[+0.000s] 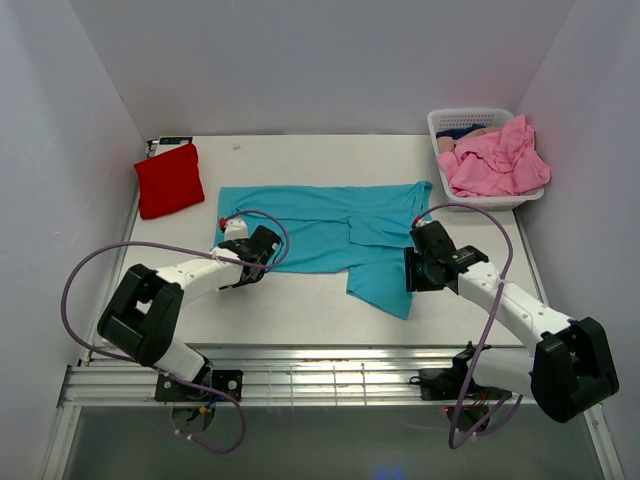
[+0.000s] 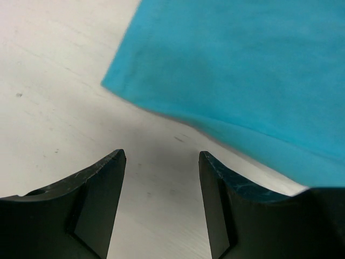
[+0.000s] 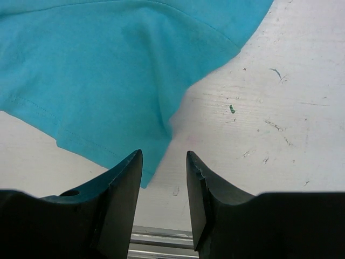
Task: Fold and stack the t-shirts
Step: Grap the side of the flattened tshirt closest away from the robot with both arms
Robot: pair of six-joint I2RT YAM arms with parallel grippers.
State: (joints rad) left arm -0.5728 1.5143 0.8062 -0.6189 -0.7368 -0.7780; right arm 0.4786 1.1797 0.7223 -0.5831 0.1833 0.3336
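Teal t-shirt [image 1: 330, 235], one, lies spread at the centre of the table [image 1: 300, 300]; one folded red t-shirt [image 1: 168, 180] sits at ten o'clock; pink shirts [image 1: 495, 162], count unclear, heap in the basket [image 1: 436, 128] at two o'clock. Only wrist views show both pincers empty: left gripper [image 2: 161, 162] spread wide, right gripper [image 3: 164, 162] parted narrowly, over the table beside teal edges

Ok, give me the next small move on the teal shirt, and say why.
Probably nudge the left gripper forward until it straddles the near edge of the teal t-shirt, then pinch. It sits open and empty over bare table, just short of that edge, while the right gripper, also open, sits at the sleeve corner.
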